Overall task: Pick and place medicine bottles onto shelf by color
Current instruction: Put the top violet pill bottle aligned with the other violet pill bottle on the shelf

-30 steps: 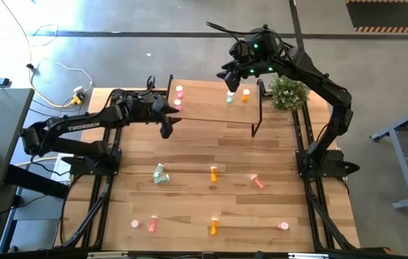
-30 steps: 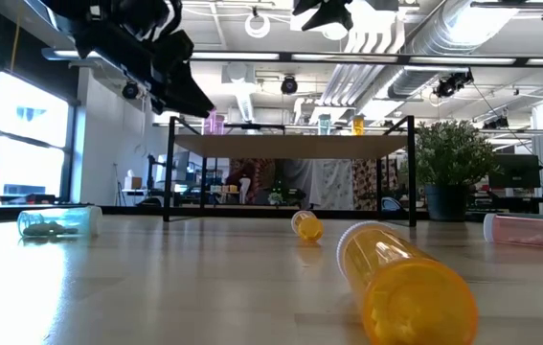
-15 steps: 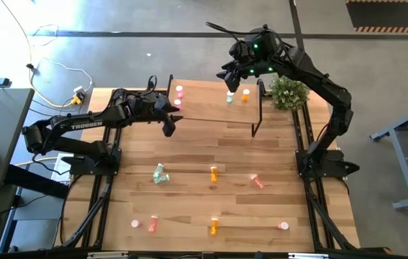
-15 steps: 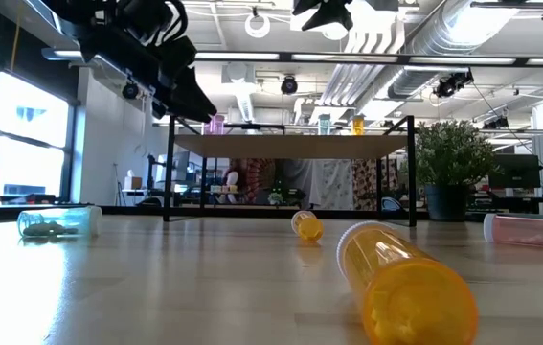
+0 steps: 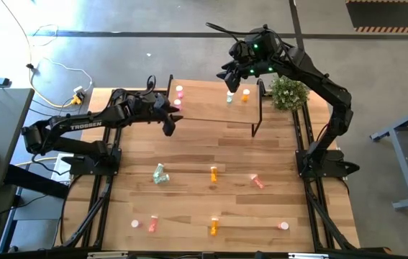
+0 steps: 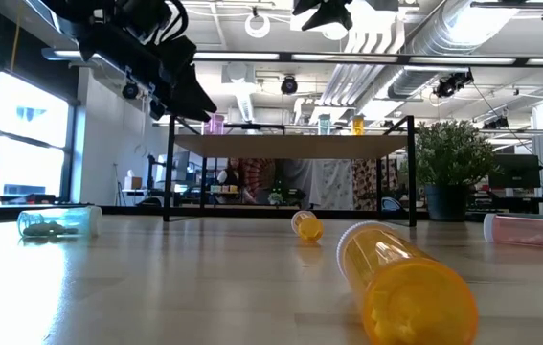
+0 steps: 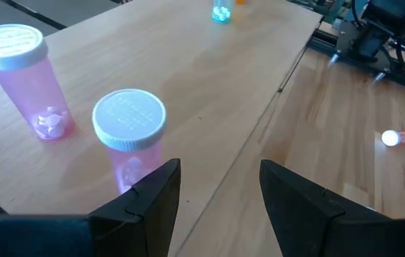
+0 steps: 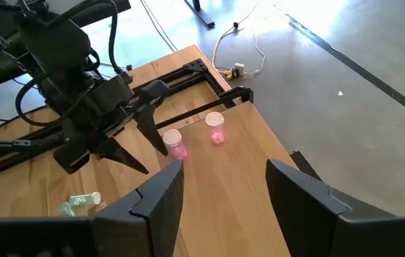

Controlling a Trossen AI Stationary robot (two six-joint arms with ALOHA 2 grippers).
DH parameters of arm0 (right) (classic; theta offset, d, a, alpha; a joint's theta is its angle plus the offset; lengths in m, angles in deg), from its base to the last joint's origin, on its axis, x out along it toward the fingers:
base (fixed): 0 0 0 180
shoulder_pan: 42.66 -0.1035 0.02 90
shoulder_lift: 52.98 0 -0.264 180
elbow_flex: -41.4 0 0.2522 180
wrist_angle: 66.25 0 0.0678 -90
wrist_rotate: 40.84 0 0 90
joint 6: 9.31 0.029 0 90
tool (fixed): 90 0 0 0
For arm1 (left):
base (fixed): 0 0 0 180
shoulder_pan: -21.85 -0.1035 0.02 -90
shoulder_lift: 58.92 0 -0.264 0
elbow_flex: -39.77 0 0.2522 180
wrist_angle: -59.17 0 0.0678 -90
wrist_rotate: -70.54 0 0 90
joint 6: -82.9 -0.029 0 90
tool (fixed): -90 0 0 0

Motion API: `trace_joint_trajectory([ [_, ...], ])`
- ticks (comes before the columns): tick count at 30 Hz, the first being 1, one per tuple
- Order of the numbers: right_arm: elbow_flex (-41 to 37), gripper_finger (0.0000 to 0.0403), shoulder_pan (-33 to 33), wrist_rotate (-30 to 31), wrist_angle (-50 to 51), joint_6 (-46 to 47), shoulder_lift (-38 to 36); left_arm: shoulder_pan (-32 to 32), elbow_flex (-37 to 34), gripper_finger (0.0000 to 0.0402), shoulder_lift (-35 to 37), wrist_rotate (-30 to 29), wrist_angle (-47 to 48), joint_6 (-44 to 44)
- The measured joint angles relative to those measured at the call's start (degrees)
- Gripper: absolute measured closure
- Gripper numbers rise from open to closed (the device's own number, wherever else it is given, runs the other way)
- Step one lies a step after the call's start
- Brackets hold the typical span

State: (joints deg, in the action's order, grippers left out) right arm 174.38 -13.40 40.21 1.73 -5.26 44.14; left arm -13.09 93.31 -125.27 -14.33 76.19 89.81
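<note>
On the shelf [image 5: 211,108] four medicine bottles stood upright: two pink bottles [image 7: 127,139] at the left end, and a green bottle [image 5: 230,97] beside an orange bottle [image 5: 245,94] at the right end. The left wrist view showed the white caps and the pills inside the pink pair. The left gripper [image 5: 169,122] hung just beside the nearer pink bottle, its jaws released and empty. The right gripper [image 5: 227,72] hovered above the shelf's far right end, jaws also apart, holding nothing. On the worktop [image 5: 189,187] more bottles lay scattered. The low view showed a large orange bottle [image 6: 400,283] lying on its side close to the camera.
</note>
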Motion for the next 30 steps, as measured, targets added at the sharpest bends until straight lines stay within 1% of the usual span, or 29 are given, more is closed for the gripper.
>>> trace_joint_trajectory([
  [4,0.0,0.0213,0.01,0.0,0.02,-0.02,0.0,-0.03,1.51,0.0218,0.0,-0.91,0.8,-0.43],
  [7,0.0,0.0213,0.0,0.0,0.02,-0.02,0.0,-0.09,2.62,0.0218,0.02,-3.17,2.24,-1.27],
  [14,0.0,0.0213,0.01,0.0,0.02,-0.01,0.0,-0.41,2.79,0.0218,0.02,-3.26,6.46,-1.56],
  [30,0.0,0.0213,0.0,0.02,0.02,0.17,0.0,-0.22,2.81,0.0218,0.02,-3.3,6.46,-1.57],
])
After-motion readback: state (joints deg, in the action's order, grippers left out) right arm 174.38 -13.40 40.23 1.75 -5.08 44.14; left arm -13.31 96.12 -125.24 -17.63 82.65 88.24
